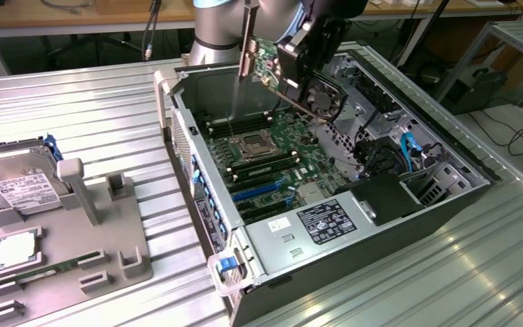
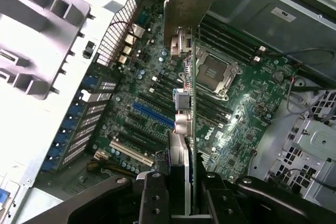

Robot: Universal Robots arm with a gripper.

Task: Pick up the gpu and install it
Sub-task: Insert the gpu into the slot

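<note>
Table (image 1: 80, 102): ribbed metal, bearing the case and a grey tray (image 1: 71, 238).
Case (image 1: 380, 272): lying open, with the board in plain sight.
Board (image 1: 280, 157): the blue slot (image 2: 152, 115) and those beside it are bare; no card is seated.
Gpu (image 1: 321, 95): in the air above the board, tilted, well clear of the slots.
Gripper (image 2: 185, 195): clamped narrow on the gpu's edge.
Progress: pick-up looks done; the gpu is not yet in any slot.

Ribbed metal table (image 1: 89, 116), computer case (image 1: 353, 269), grey fixture (image 1: 107, 231)
</note>
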